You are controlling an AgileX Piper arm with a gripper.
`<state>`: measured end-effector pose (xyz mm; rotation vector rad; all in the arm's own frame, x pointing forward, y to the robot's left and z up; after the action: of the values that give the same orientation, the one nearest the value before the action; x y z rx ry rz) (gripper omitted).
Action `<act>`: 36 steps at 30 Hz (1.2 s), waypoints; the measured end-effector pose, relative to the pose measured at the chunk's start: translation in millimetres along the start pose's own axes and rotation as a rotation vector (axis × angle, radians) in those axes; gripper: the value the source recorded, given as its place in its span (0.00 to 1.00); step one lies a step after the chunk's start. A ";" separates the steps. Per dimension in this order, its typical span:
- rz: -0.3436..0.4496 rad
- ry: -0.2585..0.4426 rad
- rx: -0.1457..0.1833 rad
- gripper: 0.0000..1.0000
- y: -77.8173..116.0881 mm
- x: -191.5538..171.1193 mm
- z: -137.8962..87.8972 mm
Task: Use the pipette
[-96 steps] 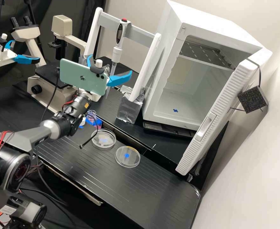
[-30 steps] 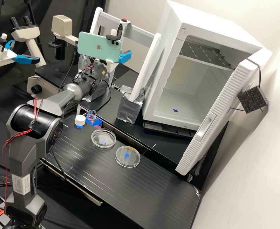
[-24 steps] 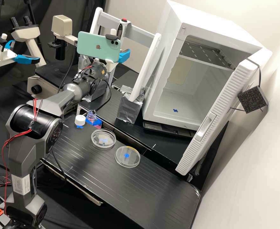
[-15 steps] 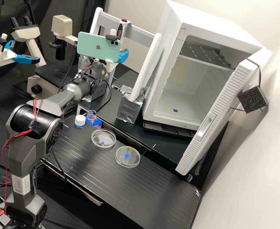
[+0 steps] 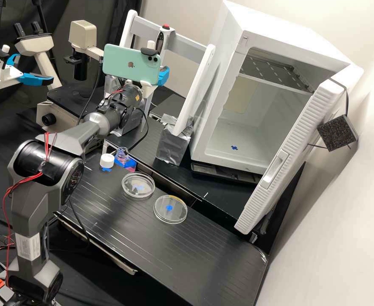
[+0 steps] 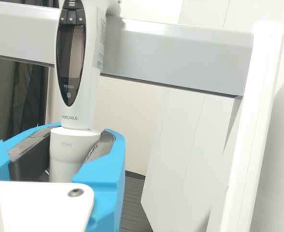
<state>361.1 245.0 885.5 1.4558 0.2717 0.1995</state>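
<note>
The gripper (image 5: 164,75) has both blue fingers clasped round the lower body of the pipette (image 6: 73,113), which is upright at the grey crossbar (image 6: 180,58) of the white stand (image 6: 254,121)

Bright light, glare on black bench (image 5: 153,246), soft shadow on wall (image 5: 322,238)

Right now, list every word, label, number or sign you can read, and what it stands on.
No wording is clear enough to quote.
Pipette: print below its dark display and on its collar, plus a side label; too small to read.
Arm: white label, too small.
Phone: a small logo, no words.
Cabinet: blue cross mark on its floor, no text.
</note>
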 end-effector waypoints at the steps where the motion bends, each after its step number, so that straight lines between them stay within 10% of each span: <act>1: 0.000 0.000 0.000 0.00 0.0 0.0 0.0; 36: -0.009 -0.033 0.030 0.00 7.9 -6.0 -9.3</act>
<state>352.8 252.9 892.9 1.4856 0.2556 0.1647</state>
